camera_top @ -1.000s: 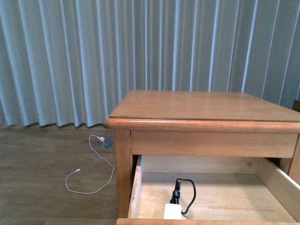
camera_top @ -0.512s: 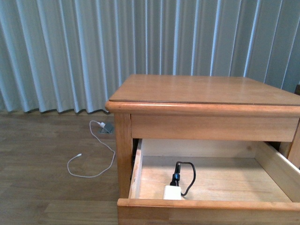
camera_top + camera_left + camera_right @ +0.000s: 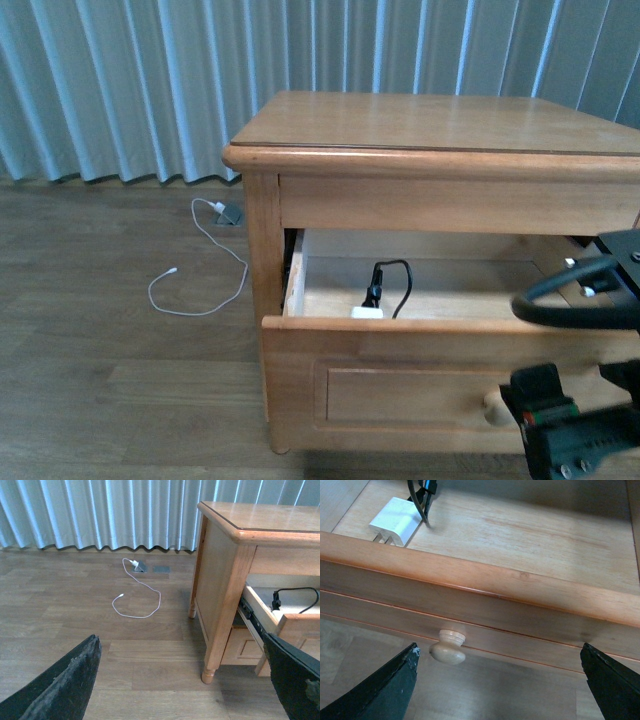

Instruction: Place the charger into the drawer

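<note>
The wooden cabinet point(image 3: 430, 150) stands on the wood floor point(image 3: 110, 350) in front of pale pleated curtains point(image 3: 150, 80). Its top drawer point(image 3: 400, 345) is pulled well out, and the charger point(image 3: 366, 312) lies inside on the pale bottom, just behind the front panel, its black cable point(image 3: 395, 280) looping toward the back.

Only the front view shows most of the cabinet and part of the right arm point(image 3: 580, 300), low at the right edge in front of the drawer face. The right wrist view looks steeply down onto the drawer's front rail and round knob point(image 3: 447, 646); it alone shows the charger point(image 3: 396, 522) close enough to see its metal prongs. The right gripper point(image 3: 500, 680) hangs above the knob with its fingers point(image 3: 390, 690) spread wide, gripping nothing.

The left wrist view takes the cabinet from the side, showing its turned leg point(image 3: 209, 672) and the drawer's slide. The left gripper point(image 3: 185, 680) hovers over bare floor, fingers point(image 3: 65, 685) far apart and empty. A thin white cable point(image 3: 142, 592) curls on the floor near the curtain.

No writing or brand is readable anywhere.
</note>
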Robot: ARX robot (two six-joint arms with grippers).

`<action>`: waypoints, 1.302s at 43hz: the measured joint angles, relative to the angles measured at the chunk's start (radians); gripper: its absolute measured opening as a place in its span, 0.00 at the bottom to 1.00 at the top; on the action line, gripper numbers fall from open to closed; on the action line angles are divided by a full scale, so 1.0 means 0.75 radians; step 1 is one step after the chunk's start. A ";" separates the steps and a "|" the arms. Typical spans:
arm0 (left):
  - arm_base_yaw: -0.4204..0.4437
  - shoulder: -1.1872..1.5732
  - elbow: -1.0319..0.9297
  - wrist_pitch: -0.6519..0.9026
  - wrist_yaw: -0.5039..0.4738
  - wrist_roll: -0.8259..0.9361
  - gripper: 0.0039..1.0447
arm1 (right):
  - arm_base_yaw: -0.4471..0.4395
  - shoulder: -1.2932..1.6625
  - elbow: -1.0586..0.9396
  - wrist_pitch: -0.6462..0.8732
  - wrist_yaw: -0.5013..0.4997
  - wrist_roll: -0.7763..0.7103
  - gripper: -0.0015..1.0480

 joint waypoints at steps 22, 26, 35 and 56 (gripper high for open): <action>0.000 -0.001 0.000 0.000 0.000 0.000 0.94 | 0.033 0.542 0.565 0.229 0.079 0.018 0.92; 0.000 -0.001 0.000 0.000 0.000 0.000 0.94 | 0.030 0.619 0.652 0.241 0.097 0.024 0.92; 0.000 -0.001 0.000 0.000 0.000 0.000 0.94 | 0.036 0.679 0.705 0.283 0.120 0.048 0.92; 0.000 -0.001 0.000 0.000 0.000 0.000 0.94 | 0.043 0.281 0.370 0.299 0.059 0.052 0.92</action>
